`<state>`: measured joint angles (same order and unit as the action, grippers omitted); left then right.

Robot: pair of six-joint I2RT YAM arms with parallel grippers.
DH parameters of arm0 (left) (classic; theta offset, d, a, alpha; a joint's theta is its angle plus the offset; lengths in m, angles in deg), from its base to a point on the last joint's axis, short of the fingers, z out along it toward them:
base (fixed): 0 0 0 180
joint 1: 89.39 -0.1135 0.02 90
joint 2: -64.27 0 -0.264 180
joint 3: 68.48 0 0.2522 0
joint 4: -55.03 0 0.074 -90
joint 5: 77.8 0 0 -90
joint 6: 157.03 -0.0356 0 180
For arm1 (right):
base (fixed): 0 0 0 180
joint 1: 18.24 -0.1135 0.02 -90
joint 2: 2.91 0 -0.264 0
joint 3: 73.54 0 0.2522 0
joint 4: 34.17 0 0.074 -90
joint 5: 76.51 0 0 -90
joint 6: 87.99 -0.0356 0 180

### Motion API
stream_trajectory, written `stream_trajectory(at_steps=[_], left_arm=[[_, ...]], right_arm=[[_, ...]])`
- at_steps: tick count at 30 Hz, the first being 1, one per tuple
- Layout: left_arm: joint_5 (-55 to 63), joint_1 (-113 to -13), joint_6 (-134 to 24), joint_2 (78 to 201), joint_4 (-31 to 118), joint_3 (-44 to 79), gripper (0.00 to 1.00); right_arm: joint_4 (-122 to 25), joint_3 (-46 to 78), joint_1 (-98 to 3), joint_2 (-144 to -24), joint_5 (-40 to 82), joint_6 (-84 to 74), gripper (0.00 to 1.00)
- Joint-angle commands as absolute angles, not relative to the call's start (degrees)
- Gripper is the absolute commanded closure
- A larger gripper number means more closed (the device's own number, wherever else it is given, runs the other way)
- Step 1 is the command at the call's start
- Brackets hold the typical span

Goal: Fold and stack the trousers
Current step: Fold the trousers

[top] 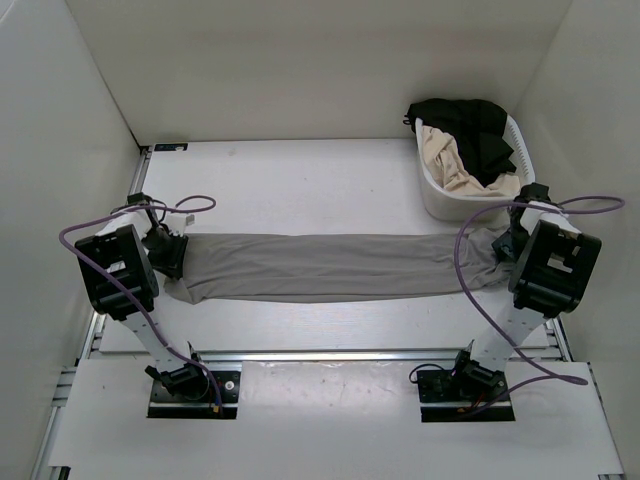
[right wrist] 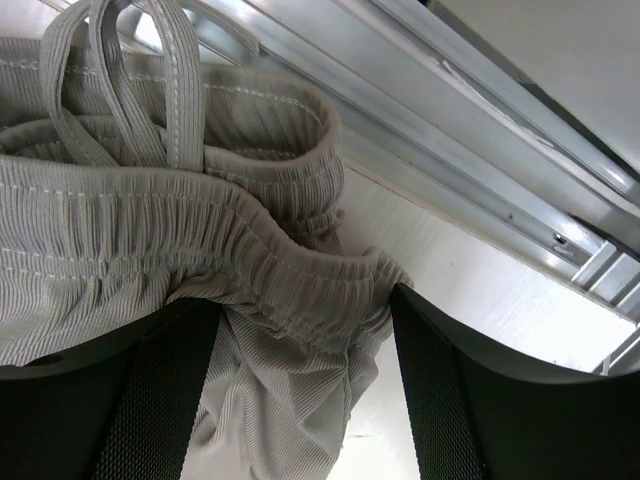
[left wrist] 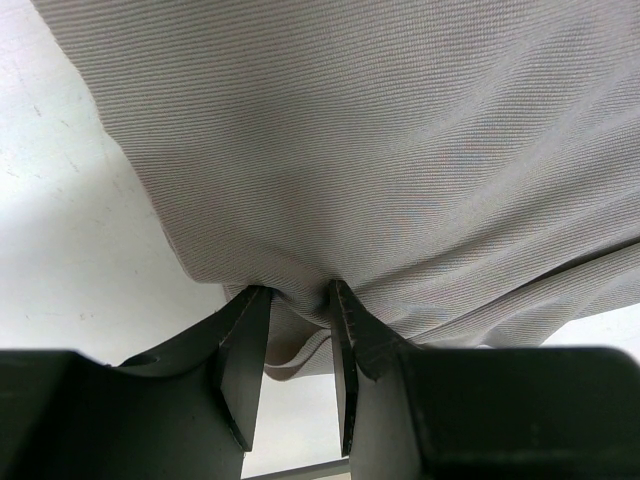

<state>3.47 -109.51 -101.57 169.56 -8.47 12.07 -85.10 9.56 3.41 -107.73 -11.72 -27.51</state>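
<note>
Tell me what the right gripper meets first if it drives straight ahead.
The right gripper meets the grey trousers, their waistband bunched between its fingers; beyond, probably the aluminium rail, depth unclear.

We note trousers [top: 320, 267] stretched left-right across mid surface [top: 300, 180], barring low path from arm bases to far half; way past lies over cloth only. Far-left and far-centre surface open. Far-right corner taken by laundry basket [top: 432, 200] heaped with clothes [top: 470, 140], just beside right end effector [top: 505, 245]. We find open strip between trousers and metal rail [top: 330, 353]. White walls [top: 60, 140] hem both sides. Purple cables [top: 462, 280] loop beside arms. Left end effector [left wrist: 300, 295] stands part open around cloth; waistband [right wrist: 250, 250] fills right one's gap.
</note>
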Motion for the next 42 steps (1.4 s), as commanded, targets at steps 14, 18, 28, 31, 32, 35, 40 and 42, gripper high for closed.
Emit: stream_trajectory(at_steps=[14,18,28,31,32,35,40,42], left_arm=[[9.0,-110.1,-102.1,168.9,-9.4,11.6,0.57],[9.0,-113.7,-103.2,168.9,-9.4,12.7,0.57],[2.0,-116.4,-105.8,166.6,-10.3,15.8,0.55],[1.4,-115.8,-104.5,164.4,-10.3,20.1,0.53],[0.2,-115.3,-104.5,164.4,-11.7,21.3,0.52],[-2.7,-113.9,-104.5,164.4,-13.7,24.1,0.50],[-5.3,-103.4,-105.3,165.7,-13.8,17.4,0.48],[-2.0,-100.4,-104.6,167.5,-11.3,14.6,0.48]], right_arm=[[-86.5,10.3,0.0,-115.7,-8.8,-29.0,0.71],[-88.8,11.1,0.0,-116.4,-8.3,-29.5,0.89],[-92.6,10.1,-1.1,-115.1,-15.1,-28.8,0.68],[-93.1,10.1,-1.6,-114.4,-16.8,-28.1,0.48],[-93.1,10.1,-1.6,-113.6,-16.8,-28.1,0.44],[-93.1,10.1,-1.6,-112.3,-17.5,-28.1,0.34],[-93.1,10.7,-1.6,-110.0,-18.1,-28.1,0.01],[-93.1,11.4,-1.6,-110.0,-17.6,-27.6,0.01]])
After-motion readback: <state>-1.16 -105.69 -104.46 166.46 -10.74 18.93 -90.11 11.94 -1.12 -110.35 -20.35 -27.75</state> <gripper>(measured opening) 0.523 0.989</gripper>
